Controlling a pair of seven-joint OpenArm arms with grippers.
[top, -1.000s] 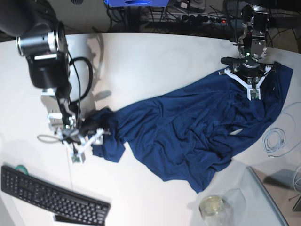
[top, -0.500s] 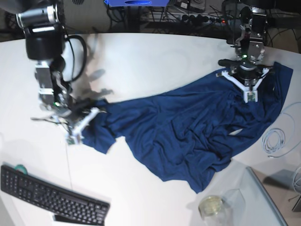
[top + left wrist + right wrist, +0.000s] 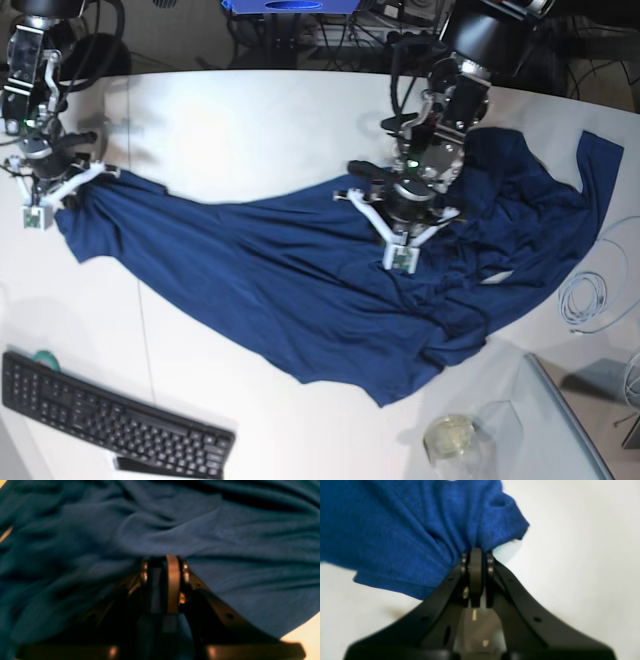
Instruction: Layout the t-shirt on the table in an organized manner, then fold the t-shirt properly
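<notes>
The dark navy t-shirt (image 3: pixel 280 280) lies stretched in a long band across the white table (image 3: pixel 270 130), from the far left to the right edge. My right gripper (image 3: pixel 38 205) is at the shirt's left end, shut on a bunched corner of cloth (image 3: pixel 395 530) just above the table (image 3: pixel 570 542); its jaws (image 3: pixel 476 555) meet with fabric fanning out from them. My left gripper (image 3: pixel 398 252) stands over the shirt's middle, jaws (image 3: pixel 163 562) pressed together on a ridge of wrinkled fabric (image 3: pixel 225 530).
A black keyboard (image 3: pixel 110 425) lies at the front left with a green roll (image 3: pixel 42 357) beside it. A glass jar (image 3: pixel 452 438) and a clear sheet (image 3: pixel 560 420) sit front right. A coiled white cable (image 3: pixel 585 298) lies at the right edge.
My right gripper shut on the shirt's left end and pulled it back and leftward, drawing the cloth out. My left gripper travelled from the far right to the shirt's middle, dragging fabric along.
</notes>
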